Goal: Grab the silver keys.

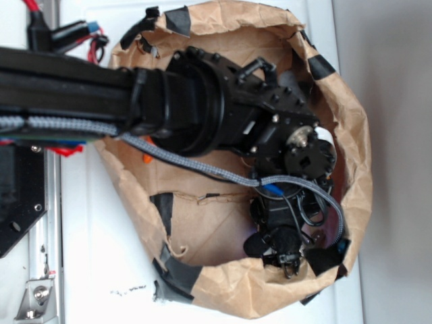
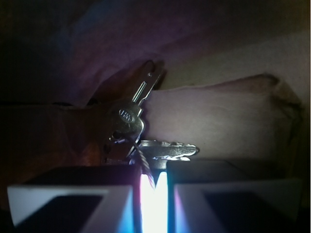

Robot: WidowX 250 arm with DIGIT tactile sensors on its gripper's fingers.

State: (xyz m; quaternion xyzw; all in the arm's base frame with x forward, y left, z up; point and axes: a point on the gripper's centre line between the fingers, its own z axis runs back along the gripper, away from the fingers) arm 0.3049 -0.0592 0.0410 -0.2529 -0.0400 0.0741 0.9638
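1. The gripper [image 2: 153,194] sits at the bottom centre of the wrist view, its two pale fingers [image 2: 73,201] drawn nearly together, pinching the thin wire ring of the silver keys [image 2: 133,128].
2. The keys fan upward just above the fingers, centre frame.
3. In the exterior view the black arm [image 1: 202,101] reaches into a brown paper bag [image 1: 351,135].
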